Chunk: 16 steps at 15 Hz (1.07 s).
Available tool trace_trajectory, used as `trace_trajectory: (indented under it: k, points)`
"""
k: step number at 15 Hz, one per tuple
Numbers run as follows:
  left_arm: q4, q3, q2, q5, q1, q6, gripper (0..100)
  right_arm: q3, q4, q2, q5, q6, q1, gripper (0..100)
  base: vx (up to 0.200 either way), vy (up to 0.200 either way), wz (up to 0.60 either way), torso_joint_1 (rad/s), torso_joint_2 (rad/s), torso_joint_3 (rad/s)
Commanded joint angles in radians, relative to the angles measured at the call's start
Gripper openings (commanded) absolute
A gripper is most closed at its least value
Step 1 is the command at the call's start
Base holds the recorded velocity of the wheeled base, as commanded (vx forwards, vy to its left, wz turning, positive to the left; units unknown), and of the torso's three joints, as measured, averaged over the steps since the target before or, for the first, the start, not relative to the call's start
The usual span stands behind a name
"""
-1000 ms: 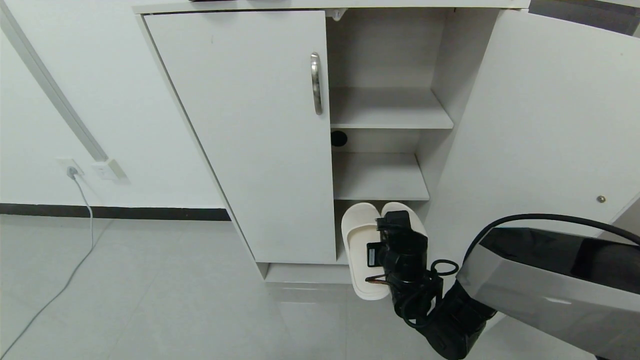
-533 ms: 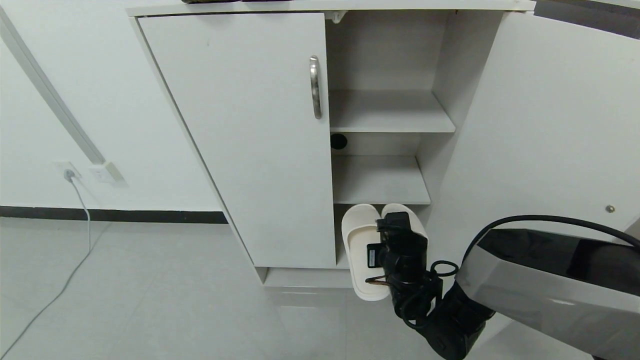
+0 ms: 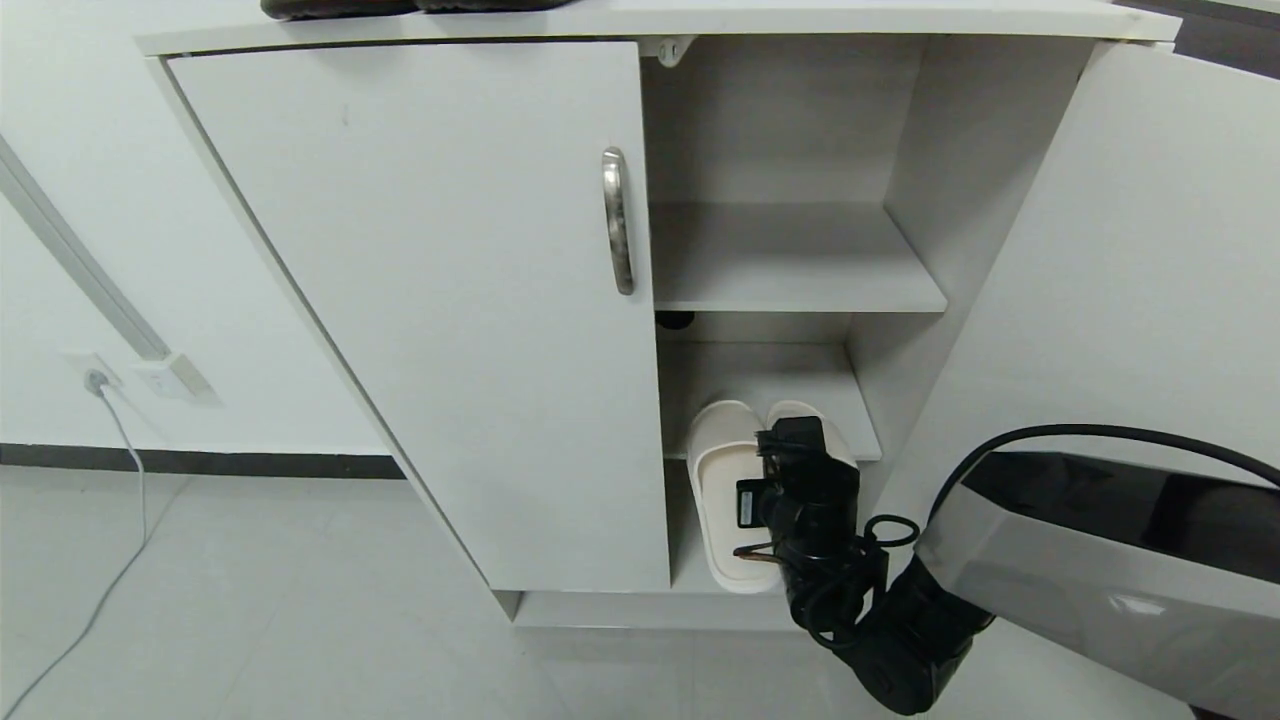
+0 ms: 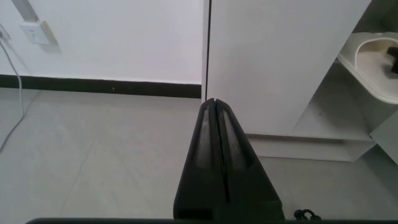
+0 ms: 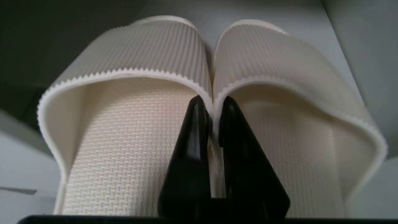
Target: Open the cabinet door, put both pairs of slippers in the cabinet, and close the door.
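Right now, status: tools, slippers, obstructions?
Right tool shut on white slippers, at the cabinet's lower opening. Left tool shut, empty. Door open; no obstruction seen.

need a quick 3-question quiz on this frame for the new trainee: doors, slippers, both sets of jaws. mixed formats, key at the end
1. True or false: both cabinet doors stand open.
2. What do the right jaws hold?
A) the door handle
B) one slipper by its heel
C) a pair of white slippers, pinched where their inner edges meet
3. Fill in: the left jaws are ____ and hold nothing.

Key
1. False: the left door is closed and the right door is open.
2. C
3. shut
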Motion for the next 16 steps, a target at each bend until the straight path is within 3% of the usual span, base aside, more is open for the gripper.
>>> trace_trajectory:
  k: [1,7,16]
  points:
    - [0.000,0.000,0.001,0.000,0.000,-0.001,0,-0.012,0.003,-0.006,0.002,-0.002,0.000,0,0.000,0.000,0.00,0.000,0.00,0.000]
    - [0.000,0.000,0.001,0.001,0.000,0.002,0,-0.155,0.079,0.041,0.051,-0.002,-0.075,0,0.000,0.000,0.00,0.000,0.00,0.000]
    - [0.000,0.000,0.001,0.001,0.000,0.002,0,-0.299,0.166,0.090,0.051,-0.002,-0.103,0,0.000,0.000,0.00,0.000,0.00,0.000]
